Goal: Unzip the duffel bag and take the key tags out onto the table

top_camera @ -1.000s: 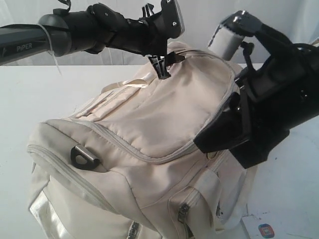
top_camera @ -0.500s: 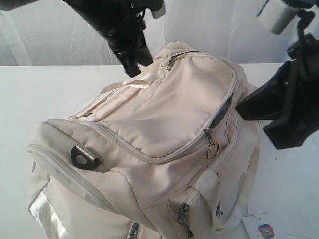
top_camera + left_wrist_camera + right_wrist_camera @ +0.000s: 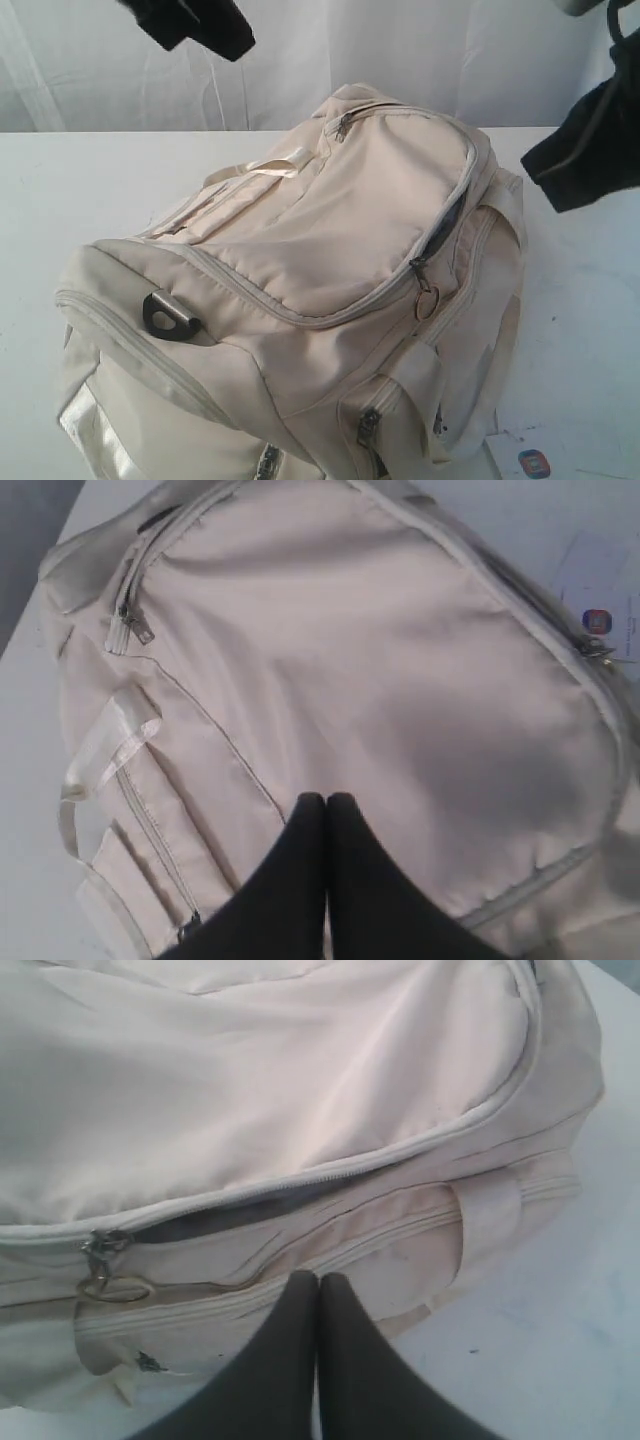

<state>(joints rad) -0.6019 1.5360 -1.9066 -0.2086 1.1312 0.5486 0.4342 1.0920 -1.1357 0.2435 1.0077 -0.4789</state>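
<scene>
One duffel bag (image 3: 330,250) on table (image 3: 60,200), zipper (image 3: 420,275) part-open, seemingly a card (image 3: 535,462) beside.

The cream duffel bag (image 3: 330,260) fills the centre and lower frame, resting on the white table (image 3: 90,190). Its main zip is partly open along the right edge, showing what seems to be dark lining. The ringed puller (image 3: 422,290) hangs centre-right, and a black D-ring (image 3: 168,315) sits lower left.

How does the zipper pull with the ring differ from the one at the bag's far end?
The ringed pull carries a round metal ring and borders an open dark gap; the far pull shows no ring, its zipper shut around it. Both ride the top zipper of the duffel bag.
</scene>
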